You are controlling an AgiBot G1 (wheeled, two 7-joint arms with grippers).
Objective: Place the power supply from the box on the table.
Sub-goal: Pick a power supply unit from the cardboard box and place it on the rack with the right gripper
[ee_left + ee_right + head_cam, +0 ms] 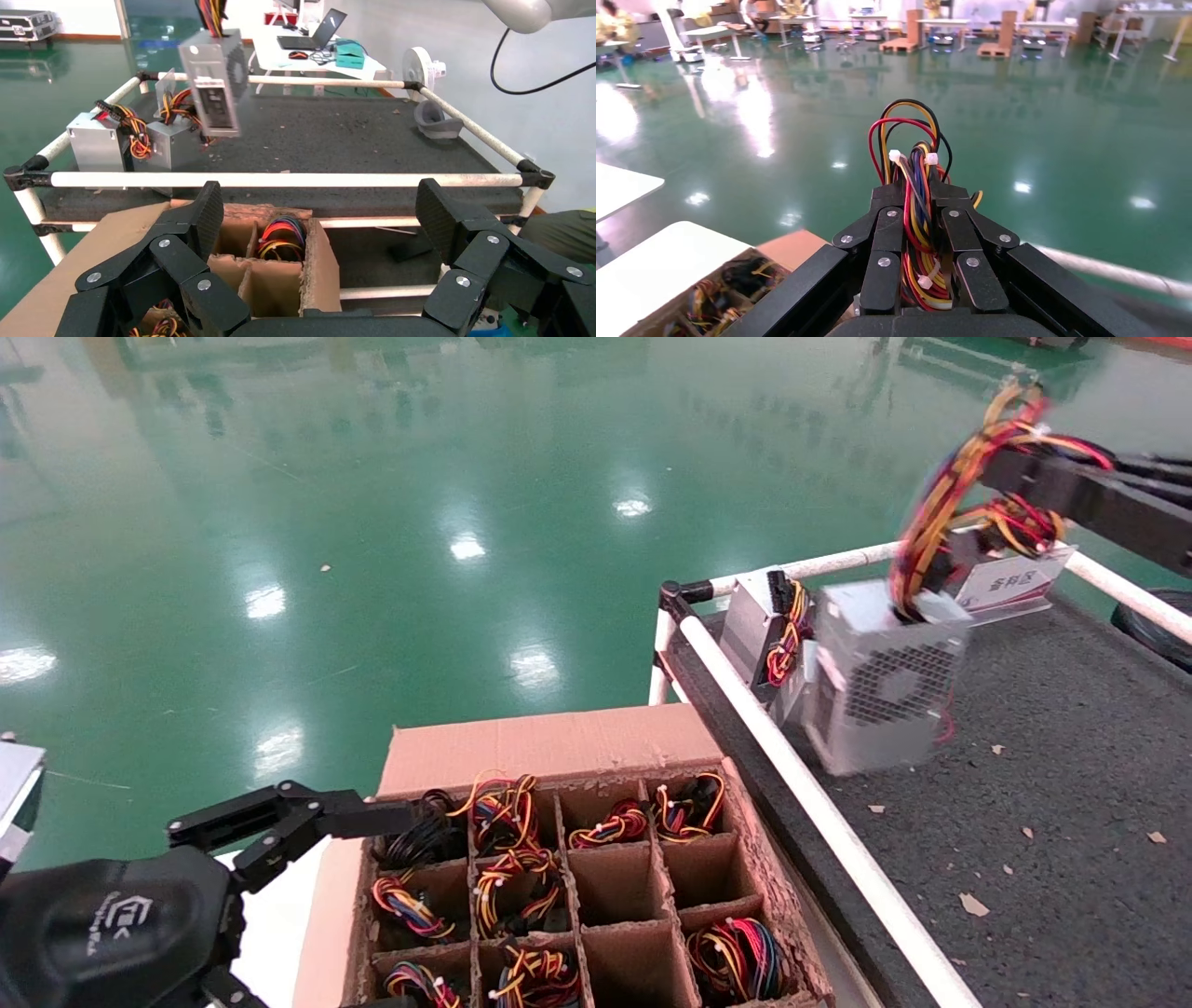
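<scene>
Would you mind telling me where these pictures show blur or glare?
Head view: the power supply and its wires under the right gripper are motion-smeared; lamps glare off the green floor. Left wrist view: the hanging unit is slightly blurred. Right wrist view: floor glare again.

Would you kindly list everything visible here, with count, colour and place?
power supply: one, grey with fan grille, hanging over the table from its wire bundle.
other units: two, grey, standing on the table near its corner rail.
table: one, dark grey, speckled with debris, white rails.
box: one, brown cardboard, gridded cells, beside the table; several cells hold coloured wires, some look empty.
floor: green, glossy.
dark grey object: one, at the table's far edge.
right pincer: black, shut on the wire bundle, above the table.
left pincer: black, open, beside the box.
</scene>
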